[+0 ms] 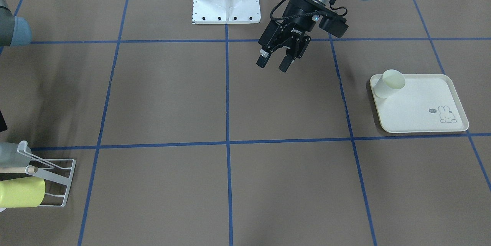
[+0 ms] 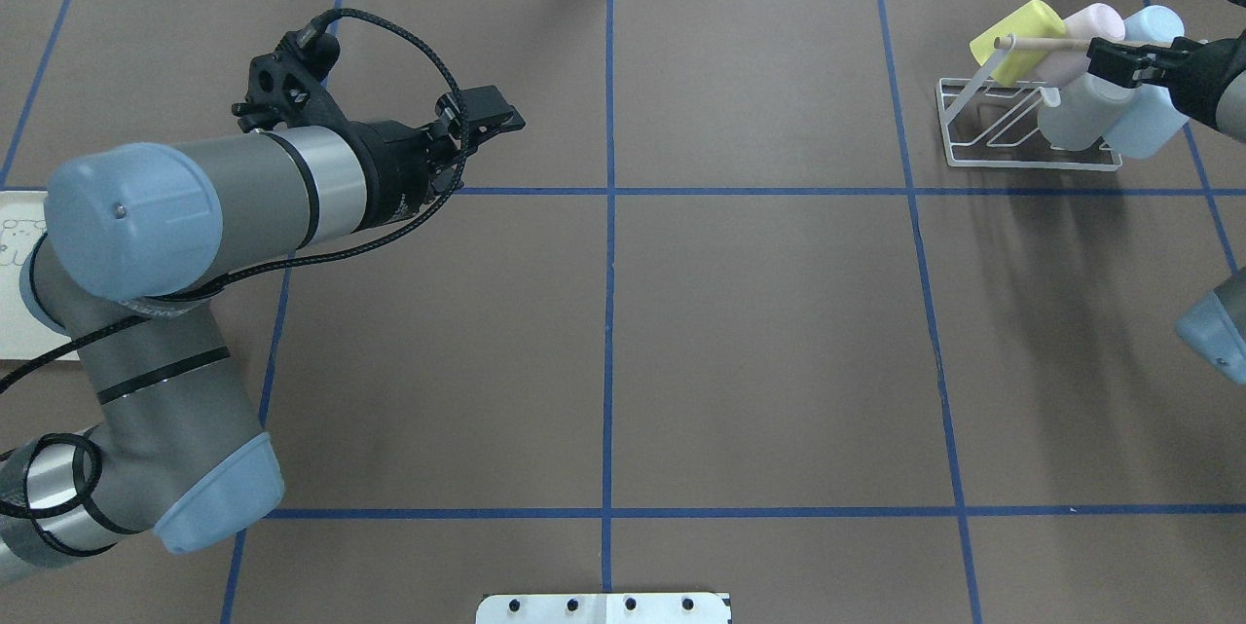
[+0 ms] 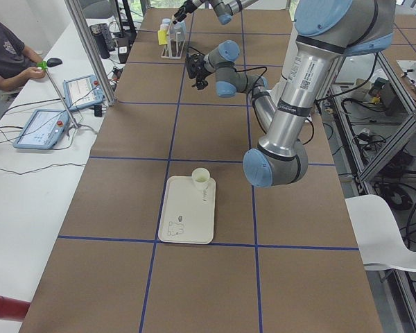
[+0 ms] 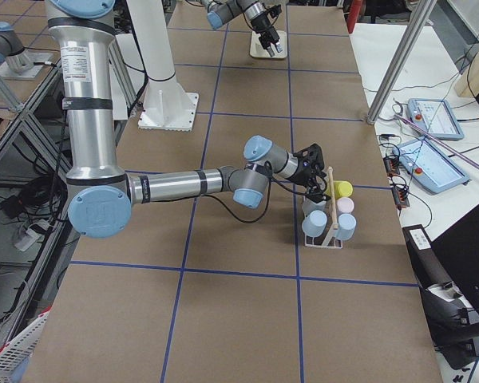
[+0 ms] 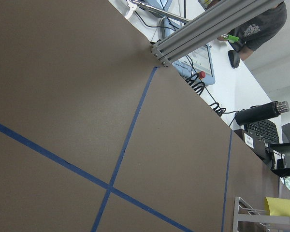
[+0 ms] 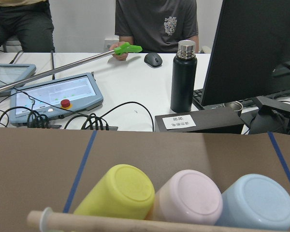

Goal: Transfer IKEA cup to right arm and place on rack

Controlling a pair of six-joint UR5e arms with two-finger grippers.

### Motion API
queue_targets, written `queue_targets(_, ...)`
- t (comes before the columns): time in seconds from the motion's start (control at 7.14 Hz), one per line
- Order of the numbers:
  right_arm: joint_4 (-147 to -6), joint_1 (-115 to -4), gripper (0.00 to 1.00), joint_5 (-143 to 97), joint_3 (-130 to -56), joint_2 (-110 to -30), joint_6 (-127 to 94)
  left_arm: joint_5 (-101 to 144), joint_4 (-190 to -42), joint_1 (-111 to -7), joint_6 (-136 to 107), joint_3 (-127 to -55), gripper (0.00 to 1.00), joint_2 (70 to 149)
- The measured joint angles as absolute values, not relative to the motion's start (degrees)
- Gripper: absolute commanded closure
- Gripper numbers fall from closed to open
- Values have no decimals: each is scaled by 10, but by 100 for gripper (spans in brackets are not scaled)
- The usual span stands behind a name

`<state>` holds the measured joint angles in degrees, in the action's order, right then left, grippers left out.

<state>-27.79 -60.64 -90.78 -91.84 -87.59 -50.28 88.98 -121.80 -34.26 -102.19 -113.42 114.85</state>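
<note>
A cream IKEA cup (image 1: 389, 83) stands mouth-up on the corner of a cream rabbit-print tray (image 1: 422, 109), also seen in the exterior left view (image 3: 201, 179). My left gripper (image 1: 273, 65) hangs open and empty above the table, well away from the tray. The white wire rack (image 2: 983, 132) with its wooden dowel (image 2: 1042, 43) holds yellow (image 2: 1017, 35), pink (image 6: 188, 195) and light blue (image 6: 256, 200) cups, plus a grey cup (image 2: 1071, 113). My right gripper (image 2: 1119, 64) hovers right over the grey cup at the dowel. Its fingers are open.
The robot's white base plate (image 1: 226, 0) sits at the table's robot side. People sit at a side desk (image 6: 135, 92) beyond the rack, with tablets, a black bottle (image 6: 183, 77) and cables. Blue tape lines grid the brown table.
</note>
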Motion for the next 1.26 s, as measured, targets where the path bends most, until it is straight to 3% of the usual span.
queue_targets(0.56,-453,-638,0,-1029,-1068,-867,-525,1068,-1094,-482,-884,-1159,0,1144)
queue_targets(1.26,-489,-571,0,-1133,-1109,-793,-735,1253,-950,-611,-548,-1165,0,1025)
